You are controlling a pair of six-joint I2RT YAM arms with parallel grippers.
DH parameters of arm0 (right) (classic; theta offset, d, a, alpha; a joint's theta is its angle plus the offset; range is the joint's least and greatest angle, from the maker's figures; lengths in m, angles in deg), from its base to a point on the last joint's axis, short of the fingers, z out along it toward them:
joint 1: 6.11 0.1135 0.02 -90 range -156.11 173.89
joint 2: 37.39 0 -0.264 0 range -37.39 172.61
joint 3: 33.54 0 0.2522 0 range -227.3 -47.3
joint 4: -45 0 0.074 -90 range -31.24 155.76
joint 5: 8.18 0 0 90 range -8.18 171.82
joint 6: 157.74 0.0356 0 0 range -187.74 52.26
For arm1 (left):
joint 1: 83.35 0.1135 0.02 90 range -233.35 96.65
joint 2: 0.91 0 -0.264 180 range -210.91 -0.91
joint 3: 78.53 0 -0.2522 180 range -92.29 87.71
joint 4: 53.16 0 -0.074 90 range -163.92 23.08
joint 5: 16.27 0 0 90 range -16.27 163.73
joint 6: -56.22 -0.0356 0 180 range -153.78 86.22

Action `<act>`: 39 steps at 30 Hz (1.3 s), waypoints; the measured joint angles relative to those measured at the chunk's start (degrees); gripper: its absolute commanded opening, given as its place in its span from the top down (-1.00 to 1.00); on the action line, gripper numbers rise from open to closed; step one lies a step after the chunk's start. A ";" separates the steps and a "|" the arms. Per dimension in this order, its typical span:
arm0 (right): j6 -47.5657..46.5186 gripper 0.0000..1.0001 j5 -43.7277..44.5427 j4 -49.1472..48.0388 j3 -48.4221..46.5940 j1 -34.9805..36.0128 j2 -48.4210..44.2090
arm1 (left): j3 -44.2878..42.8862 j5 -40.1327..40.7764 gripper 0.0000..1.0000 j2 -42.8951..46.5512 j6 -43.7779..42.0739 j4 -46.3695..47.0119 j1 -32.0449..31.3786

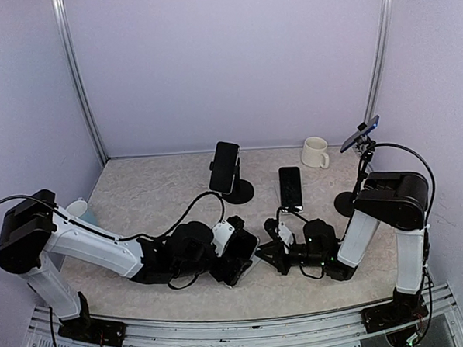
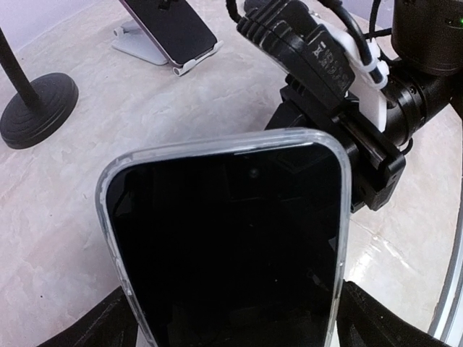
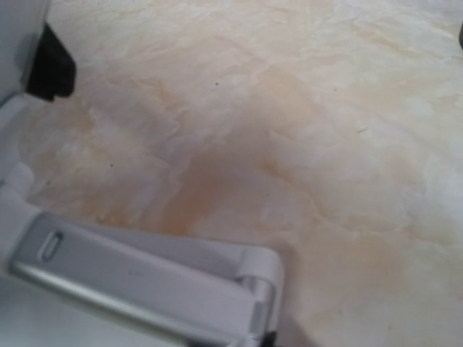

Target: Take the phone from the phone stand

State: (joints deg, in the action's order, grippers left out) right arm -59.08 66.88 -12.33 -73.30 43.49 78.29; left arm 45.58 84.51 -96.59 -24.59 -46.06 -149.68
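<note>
I judge the removal nearly done: my left gripper [image 1: 240, 260] is closing on the clear-cased phone [image 2: 231, 246], low over the table [image 1: 139, 198] and clear of any stand, so only gripping it and setting it down seem left. The left wrist view shows the phone close up. The right wrist view shows just a white stand [image 3: 145, 282] corner, and the right gripper [image 1: 275, 241] is nearly closed.

Glossy phone [image 2: 231, 246] wears a clear plastic case [image 2: 217, 144].
</note>
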 measured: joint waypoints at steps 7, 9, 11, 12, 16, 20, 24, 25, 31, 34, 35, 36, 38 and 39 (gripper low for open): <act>0.24 0.78 0.55 -0.22 0.02 0.00 0.02 | -2.64 1.88 -0.78 -1.22 0.42 -2.62 -0.52; 0.28 0.78 0.68 -0.31 0.07 0.00 0.04 | -3.52 2.21 -0.76 -1.95 0.70 -3.32 -0.61; 0.28 0.78 0.83 -0.39 0.17 0.00 0.04 | -3.80 2.45 -0.64 -2.36 1.09 -3.67 -0.70; 0.26 0.79 0.87 -0.48 0.22 0.00 0.04 | -3.89 2.49 -0.57 -2.43 1.36 -3.76 -0.76; 0.26 0.80 1.25 -0.85 0.46 0.00 0.04 | -3.91 2.73 -0.31 -2.43 2.32 -3.78 -0.94; 0.22 0.82 1.75 -1.11 0.61 0.20 0.04 | -3.91 2.82 -0.21 -2.32 2.60 -3.85 -0.94; 0.24 0.84 2.49 -1.18 0.61 0.52 0.07 | -3.89 3.43 -0.16 -0.70 2.78 -4.94 -0.94; 0.24 0.85 2.54 -1.20 0.61 0.59 0.07 | -3.89 3.80 -0.15 0.17 2.75 -5.49 -0.92; 0.15 0.86 3.32 -1.20 0.52 0.92 0.20 | -4.48 4.90 -0.11 6.21 3.19 -7.08 0.37; 0.15 0.87 3.43 -1.33 0.44 0.92 0.35 | -5.97 4.72 -0.10 8.57 4.35 -9.11 2.60; 0.15 0.87 3.43 -1.38 0.44 0.92 0.37 | -6.16 4.59 -0.09 9.66 4.94 -9.99 3.78; 0.13 0.86 3.43 -1.42 0.44 0.92 0.37 | -6.16 4.46 -0.08 10.95 5.70 -11.10 5.16; 0.11 0.86 3.45 -1.51 0.44 0.94 0.37 | -6.12 4.22 -0.08 13.70 7.32 -14.10 8.55; 0.09 0.86 3.45 -1.53 0.44 0.96 0.37 | -6.08 4.13 -0.08 15.10 8.11 -15.76 10.49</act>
State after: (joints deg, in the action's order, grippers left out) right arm -58.99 70.34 -13.86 -72.86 44.45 78.66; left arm 39.50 88.64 -81.49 -16.48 -61.82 -139.19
